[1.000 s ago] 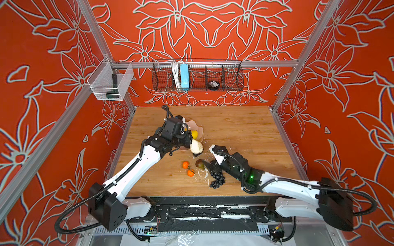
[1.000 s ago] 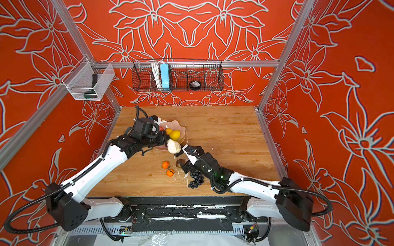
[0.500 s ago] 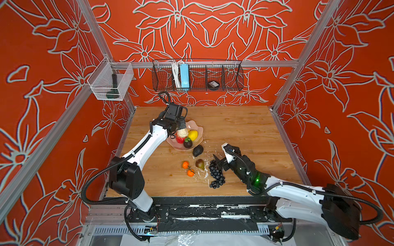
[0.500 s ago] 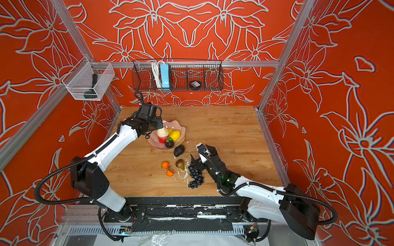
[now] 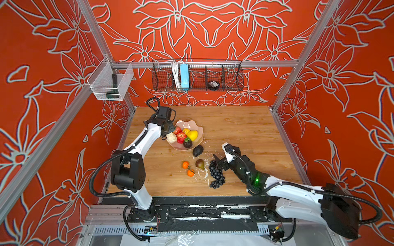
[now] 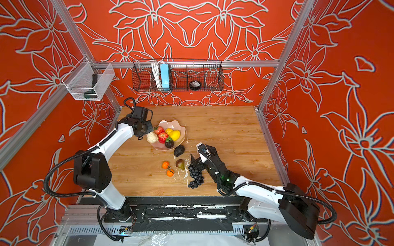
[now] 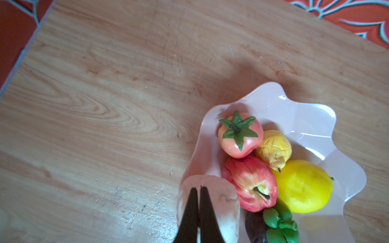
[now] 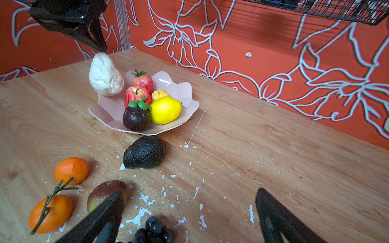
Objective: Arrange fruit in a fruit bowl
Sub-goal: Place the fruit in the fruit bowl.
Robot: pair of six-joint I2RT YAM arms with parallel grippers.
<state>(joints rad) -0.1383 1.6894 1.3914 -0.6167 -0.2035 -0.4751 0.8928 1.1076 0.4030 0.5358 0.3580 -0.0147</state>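
Fruit bowl: shallow pale pink bowl (image 5: 188, 123) with a scalloped rim, on the wooden table (image 5: 245, 132), on the left arm's side.
In the bowl: yellow lemon (image 5: 192, 135), streaked red apple (image 5: 180, 137), pink-red fruit with a green star calyx (image 7: 240, 135), small wrinkled yellow fruit (image 7: 273, 149), dark round fruit with a green cap (image 8: 136, 117).
Cream lumpy piece (image 8: 105, 75): upright on the bowl's rim, narrow end up, on the side toward the left arm.
Left claw (image 7: 199, 189): fingers together, tips at the cream piece's narrow top; cannot tell whether they pinch it.
Loose on the table: dark wrinkled avocado (image 5: 197, 150) just beside the bowl; brown-green pear-shaped fruit (image 5: 200, 164); two small oranges on a twig (image 5: 187, 168); dark purple grape bunch (image 5: 216, 174).
Right claw (image 8: 189, 192): fingers wide apart, empty, low over one end of the grape bunch; one finger is just beside the brown-green fruit.
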